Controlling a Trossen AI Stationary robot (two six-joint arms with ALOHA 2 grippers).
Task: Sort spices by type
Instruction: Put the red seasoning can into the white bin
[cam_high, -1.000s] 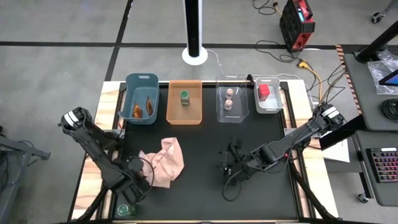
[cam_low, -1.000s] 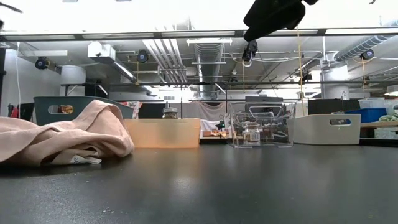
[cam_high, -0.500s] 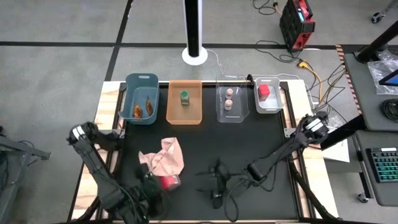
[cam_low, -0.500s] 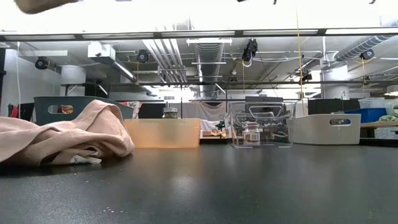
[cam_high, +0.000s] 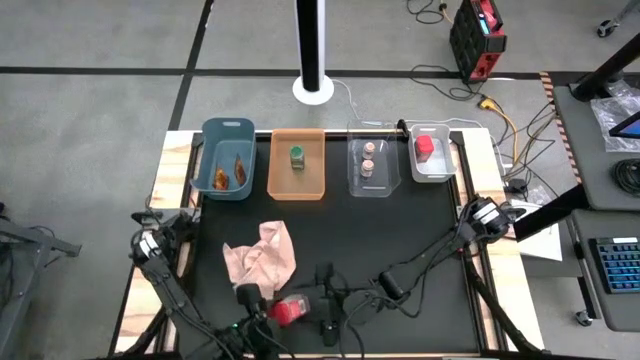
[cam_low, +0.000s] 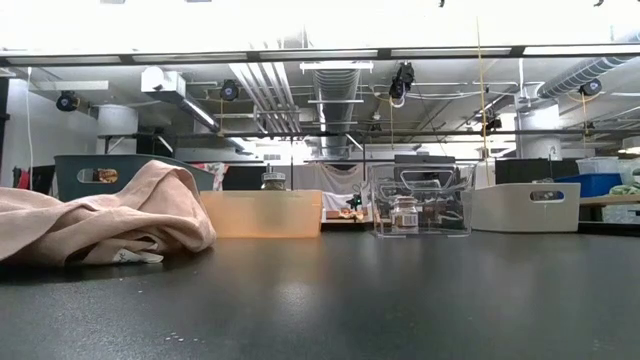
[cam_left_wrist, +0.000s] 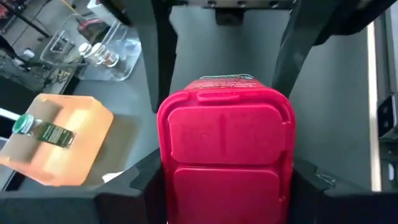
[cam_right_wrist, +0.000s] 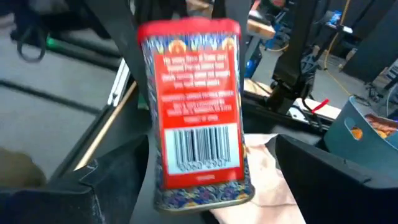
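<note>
Red tin (cam_high: 288, 311) clenched in left claw (cam_high: 270, 313) near table's front edge; right claw (cam_high: 327, 318) released.

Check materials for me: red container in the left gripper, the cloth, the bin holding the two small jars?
Red container: glossy moulded plastic lid by its sheen; the body looks like printed tin, with label and barcode, though that is uncertain. Cloth: soft pink fabric, matte and crumpled into folds. Bin: clear hard plastic, since the jars show through its walls.
</note>
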